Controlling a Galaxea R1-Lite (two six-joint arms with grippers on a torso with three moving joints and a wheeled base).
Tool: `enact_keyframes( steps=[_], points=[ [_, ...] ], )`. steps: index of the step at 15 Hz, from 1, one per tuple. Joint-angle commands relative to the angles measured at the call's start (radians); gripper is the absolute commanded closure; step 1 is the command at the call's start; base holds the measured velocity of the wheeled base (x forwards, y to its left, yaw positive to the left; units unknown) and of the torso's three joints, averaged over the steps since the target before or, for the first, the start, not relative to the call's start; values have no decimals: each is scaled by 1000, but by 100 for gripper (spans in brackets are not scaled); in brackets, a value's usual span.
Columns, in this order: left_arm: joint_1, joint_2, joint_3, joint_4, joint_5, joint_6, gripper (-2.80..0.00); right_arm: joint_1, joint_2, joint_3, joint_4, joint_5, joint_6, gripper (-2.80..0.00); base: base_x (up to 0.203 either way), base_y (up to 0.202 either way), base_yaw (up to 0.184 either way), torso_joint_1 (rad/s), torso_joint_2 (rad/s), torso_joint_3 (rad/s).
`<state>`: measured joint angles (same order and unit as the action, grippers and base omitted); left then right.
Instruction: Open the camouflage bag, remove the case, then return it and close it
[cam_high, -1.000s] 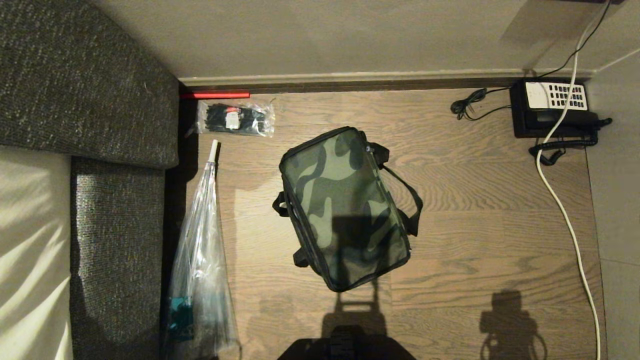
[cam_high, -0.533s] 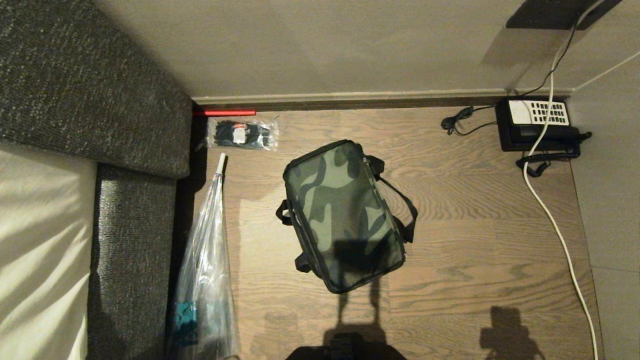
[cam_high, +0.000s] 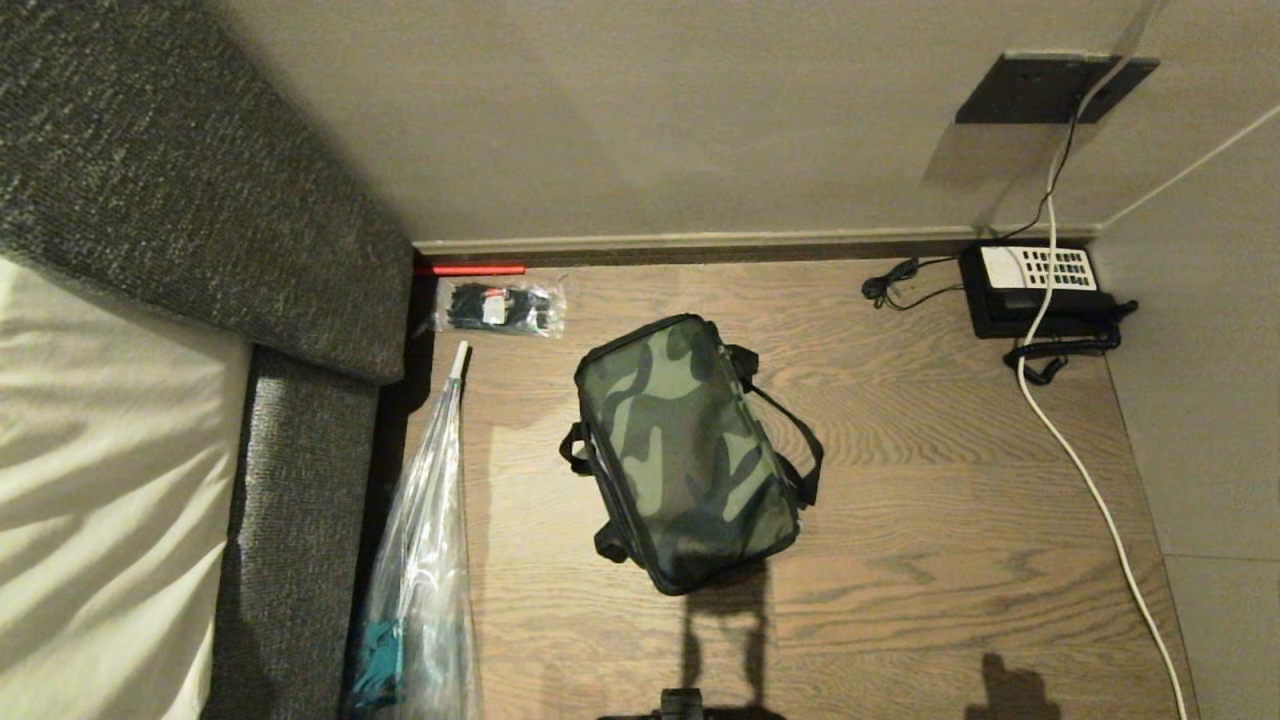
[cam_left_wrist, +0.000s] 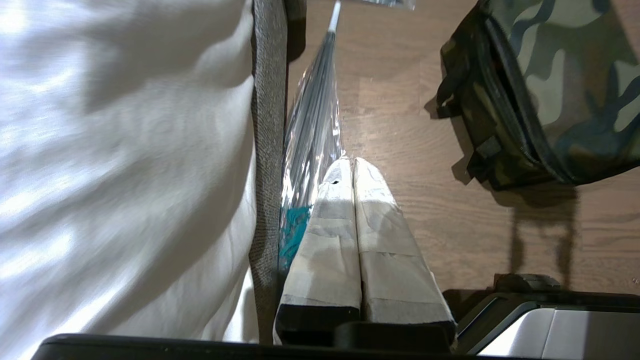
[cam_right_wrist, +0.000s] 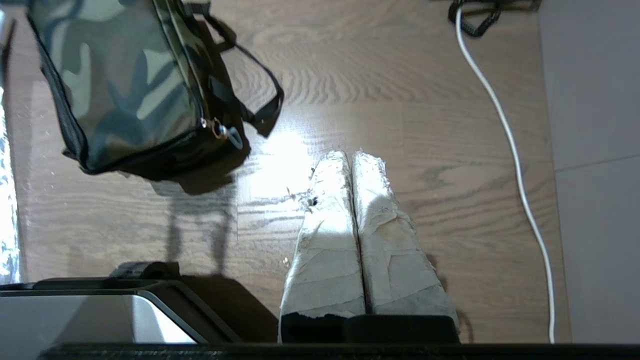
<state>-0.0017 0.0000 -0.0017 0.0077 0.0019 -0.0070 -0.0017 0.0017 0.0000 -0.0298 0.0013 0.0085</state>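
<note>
So the camouflage bag (cam_high: 688, 452) is just sitting on the wooden floor (cam_high: 950, 480), zipped shut all the way round, lid flat, straps flopped out to both sides. No sign of the case, presumably inside, can't tell from here. Everything's finished as far as I can judge: this looks like the very last step, rising and drawing back from the thing.

Both arms are hanging idle. The left gripper (cam_left_wrist: 353, 162) has its taped fingers pressed together, holding nothing, with the bag off to one side ahead of the tips and the clear plastic bag (cam_left_wrist: 311, 125) just beyond them on the other. The right gripper (cam_right_wrist: 350, 156) is the same deal, fingers together and empty, above bare floor.

From the right wrist view you can see the zipper pull (cam_right_wrist: 219, 129), a little ring at the bag's near corner, well apart from the right fingertips and off to their side. I'd guess the next move means rising further away, with both grippers leaving the bag untouched.
</note>
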Motion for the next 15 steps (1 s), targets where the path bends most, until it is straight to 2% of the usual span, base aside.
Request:
enact_keyframes(
  steps=[1, 15],
  points=[
    [0, -1, 0, 0, 1, -1, 0, 0, 4, 14, 1, 0, -2, 0, 0, 0, 0, 0, 1, 206],
    [0, 0, 0, 0, 1, -1, 0, 0, 4, 14, -2, 0, 0, 0, 0, 0, 0, 3, 4, 201]
  ],
)
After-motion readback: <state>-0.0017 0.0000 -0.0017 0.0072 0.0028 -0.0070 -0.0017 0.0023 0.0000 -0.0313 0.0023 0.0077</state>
